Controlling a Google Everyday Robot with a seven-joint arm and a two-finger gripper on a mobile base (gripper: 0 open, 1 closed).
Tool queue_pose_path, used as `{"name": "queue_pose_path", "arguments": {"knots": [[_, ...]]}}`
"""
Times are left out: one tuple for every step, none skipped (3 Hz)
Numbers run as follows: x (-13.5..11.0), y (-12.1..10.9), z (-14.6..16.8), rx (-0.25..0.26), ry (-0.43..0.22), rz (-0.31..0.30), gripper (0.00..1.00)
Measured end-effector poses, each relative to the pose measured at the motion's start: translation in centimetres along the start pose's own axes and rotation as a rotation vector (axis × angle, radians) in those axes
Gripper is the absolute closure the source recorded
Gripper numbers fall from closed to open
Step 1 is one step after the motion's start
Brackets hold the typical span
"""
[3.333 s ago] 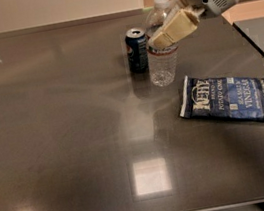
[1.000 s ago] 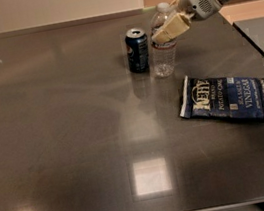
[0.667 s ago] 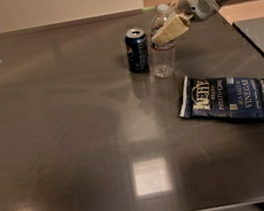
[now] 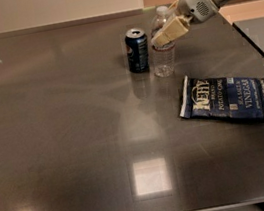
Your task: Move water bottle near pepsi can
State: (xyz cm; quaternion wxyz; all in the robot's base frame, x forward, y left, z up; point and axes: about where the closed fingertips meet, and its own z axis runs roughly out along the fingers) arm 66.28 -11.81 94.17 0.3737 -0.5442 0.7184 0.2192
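The water bottle [image 4: 162, 57], clear and ribbed with a white cap, stands upright on the dark table just right of the pepsi can [image 4: 137, 50], a short dark blue can with a silver top. A narrow gap separates them. My gripper [image 4: 170, 21] reaches in from the upper right and is open at the bottle's upper part, with one cream finger [image 4: 170, 30] across its shoulder in front. The bottle's base looks to rest on the table.
A flat blue chip bag [image 4: 227, 99] lies on the table to the right front of the bottle. The table's right edge [image 4: 259, 49] runs diagonally close behind the arm. Bright light reflections show on the tabletop [image 4: 79, 152].
Over three seconds the bottle and gripper shifted slightly back, staying beside the can. In the last second nothing visibly moved.
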Motion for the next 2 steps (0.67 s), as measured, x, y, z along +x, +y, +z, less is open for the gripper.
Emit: {"name": "queue_pose_path", "arguments": {"knots": [[-0.04, 0.04, 0.28, -0.004, 0.000, 0.000, 0.00], [-0.04, 0.05, 0.29, -0.005, 0.000, 0.000, 0.00]]}}
